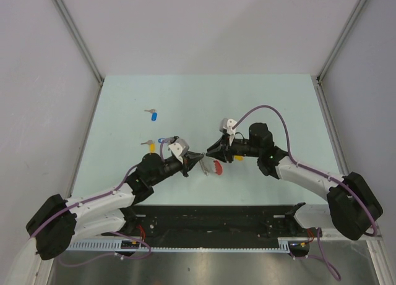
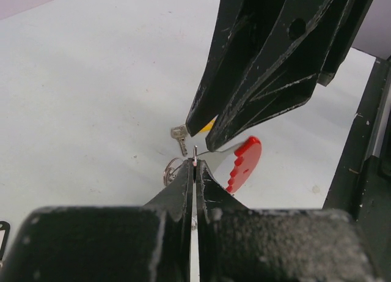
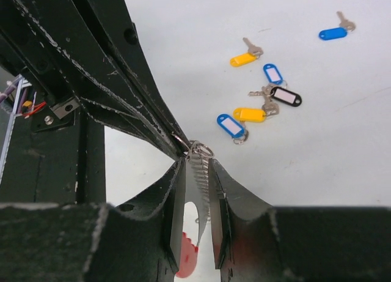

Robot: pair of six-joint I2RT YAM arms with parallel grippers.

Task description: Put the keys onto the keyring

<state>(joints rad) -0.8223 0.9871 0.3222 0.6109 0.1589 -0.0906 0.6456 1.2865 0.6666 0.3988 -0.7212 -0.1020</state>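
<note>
Left gripper, jaws together on the red-plastic, grey-metal keyring by the worktop's near edge; right gripper is just short of it, part open and empty; silver colour-tagged keys lie toward the left edge.

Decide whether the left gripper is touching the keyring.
Touching. The left wrist view shows the left gripper closed, with a thin metal loop of the keyring pinched between its fingertips.
</note>
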